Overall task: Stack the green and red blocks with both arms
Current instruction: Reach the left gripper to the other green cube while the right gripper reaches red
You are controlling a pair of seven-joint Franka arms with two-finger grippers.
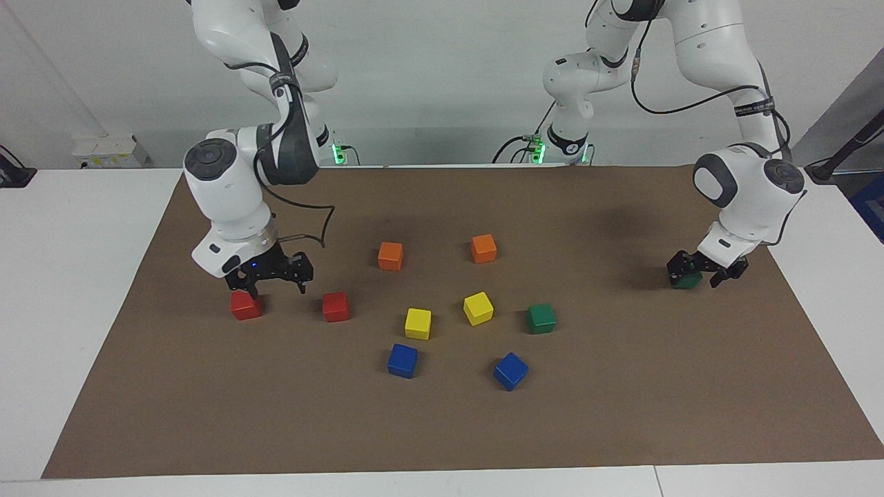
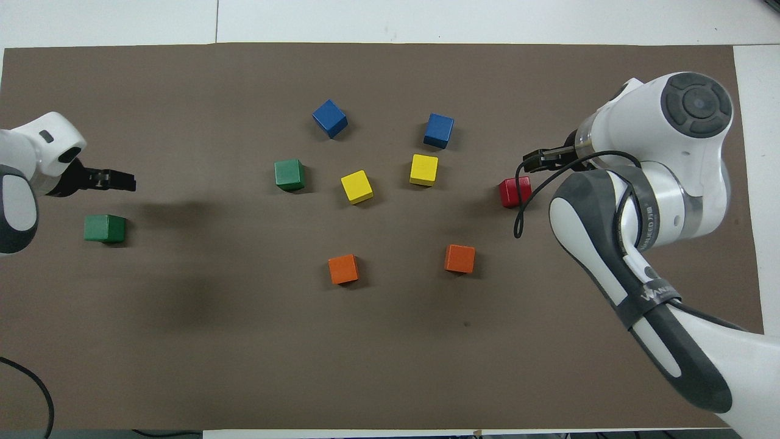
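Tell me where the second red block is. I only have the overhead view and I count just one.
Observer: The second red block lies on the mat under the right arm, which hides it from you. It is beside the other red block, toward the right arm's end of the table.
Operator: What is the right gripper doing?
Observer: The right gripper is open and well above the second red block and not closed on it.
Operator: And the left one?
Observer: The left gripper is open and raised above the table near a green block. It is not touching the block.
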